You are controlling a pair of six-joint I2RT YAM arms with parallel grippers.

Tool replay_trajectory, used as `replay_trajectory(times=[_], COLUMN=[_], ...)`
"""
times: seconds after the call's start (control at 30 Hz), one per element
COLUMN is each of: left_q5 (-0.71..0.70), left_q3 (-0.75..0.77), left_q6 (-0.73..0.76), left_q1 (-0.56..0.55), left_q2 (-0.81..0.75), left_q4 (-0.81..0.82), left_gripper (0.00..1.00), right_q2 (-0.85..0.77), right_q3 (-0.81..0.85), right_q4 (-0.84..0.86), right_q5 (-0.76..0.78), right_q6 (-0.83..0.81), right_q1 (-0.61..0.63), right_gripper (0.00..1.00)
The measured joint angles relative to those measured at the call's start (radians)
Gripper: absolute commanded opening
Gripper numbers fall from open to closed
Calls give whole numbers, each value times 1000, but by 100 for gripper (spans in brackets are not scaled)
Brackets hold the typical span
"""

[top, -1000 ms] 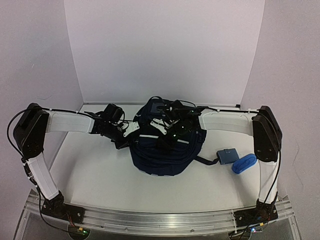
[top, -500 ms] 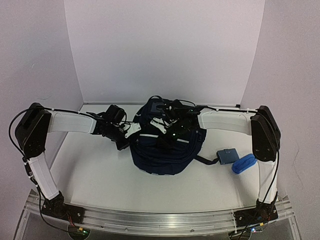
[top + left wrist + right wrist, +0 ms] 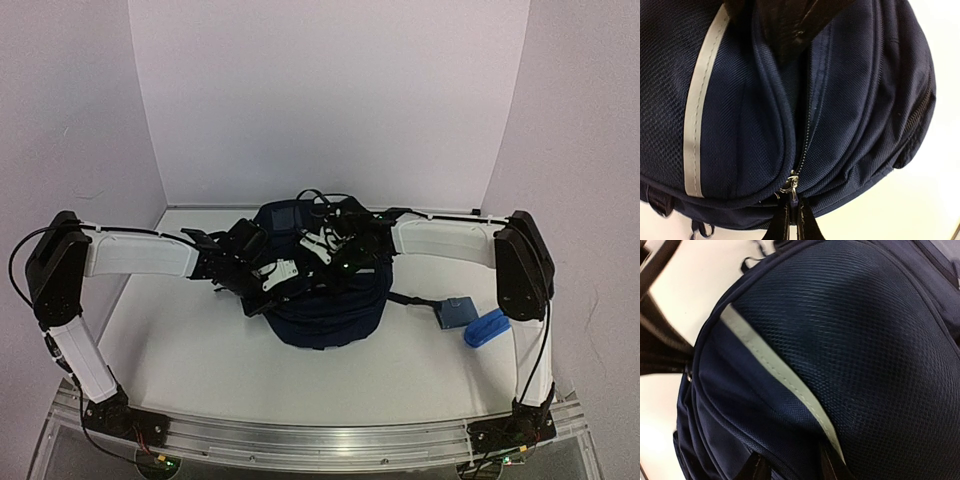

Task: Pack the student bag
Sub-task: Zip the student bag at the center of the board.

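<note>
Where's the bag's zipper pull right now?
Bottom centre of the left wrist view: the zipper pull hangs at the lower end of the student bag zipper, pinched in the closed left hand.

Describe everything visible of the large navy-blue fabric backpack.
The large navy-blue fabric backpack sits bulging on the white table, with a mesh panel and pale grey stripes. Its zip looks partly open; the left hand pinches the metal zip pull. The right hand is close over the mesh; a dark strap trails right.
</note>
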Motion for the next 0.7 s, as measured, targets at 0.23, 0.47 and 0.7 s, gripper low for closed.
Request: replay_trajectory(times=[0.23,0.47,0.7], left_q5=[0,24,25], left_q3=[-4,-23,-23], left_q6=[-132,-235,-288], left_q1=[-9,-9,-11], left_q2=[0,-1,-2], left_q4=[21,71,70], left_gripper=[0,0,0], right_q2=[-11,-87,-143], right_q3=[0,6,-23], right_q4=[-17,-126,-175], right_q5=[-83,-282,-374], right_q6=[14,90,223], right_q1=[-18,-158,-424], right_gripper=[63,74,75])
